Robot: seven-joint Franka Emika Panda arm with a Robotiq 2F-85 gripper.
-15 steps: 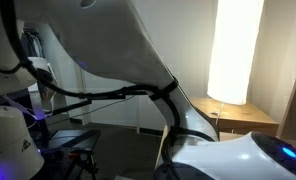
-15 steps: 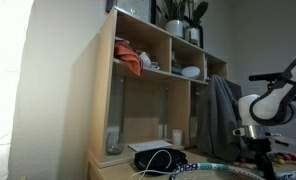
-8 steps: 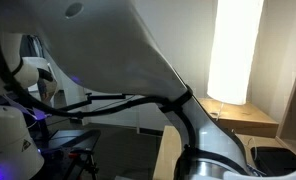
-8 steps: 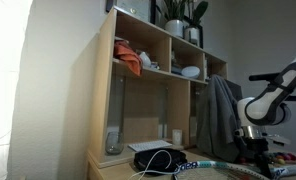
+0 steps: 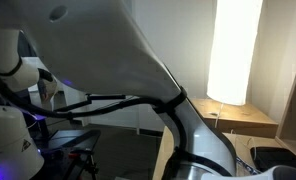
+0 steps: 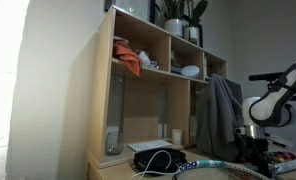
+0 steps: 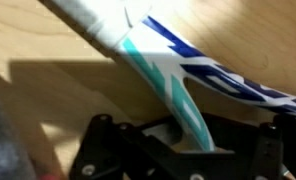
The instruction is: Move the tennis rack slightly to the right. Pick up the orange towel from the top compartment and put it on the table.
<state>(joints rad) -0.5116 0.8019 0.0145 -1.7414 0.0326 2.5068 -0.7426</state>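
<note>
The tennis rack (image 7: pixel 158 75) fills the wrist view. Its white frame with teal and blue markings runs from the upper left to the right edge. One branch of its throat drops to the bottom centre, into the gripper (image 7: pixel 188 152). The jaws are clenched on that branch, though the dark fingers (image 7: pixel 98 150) are cut off by the lower edge and the contact itself is blurred. Behind the frame lies the table (image 7: pixel 48 50), with a shadow across its left part.

In an exterior view only a curved strip of the tennis rack (image 6: pixel 223 166) shows, along the bottom edge right of centre. The arm (image 6: pixel 271 103) comes in from the right edge, its white links bent at a dark joint. Its lower end is dim and hard to make out. Farther back, the orange towel (image 6: pixel 131 62) lies bunched in the upper-left compartment of the shelf unit (image 6: pixel 103 100), well above the table (image 6: pixel 103 168).

In an exterior view the arm (image 5: pixel 118 45) sits close to the lens and blocks most of the frame. Black cables (image 5: pixel 108 100) run beneath it, and a glowing lamp (image 5: pixel 233 50) stands at the upper right.
</note>
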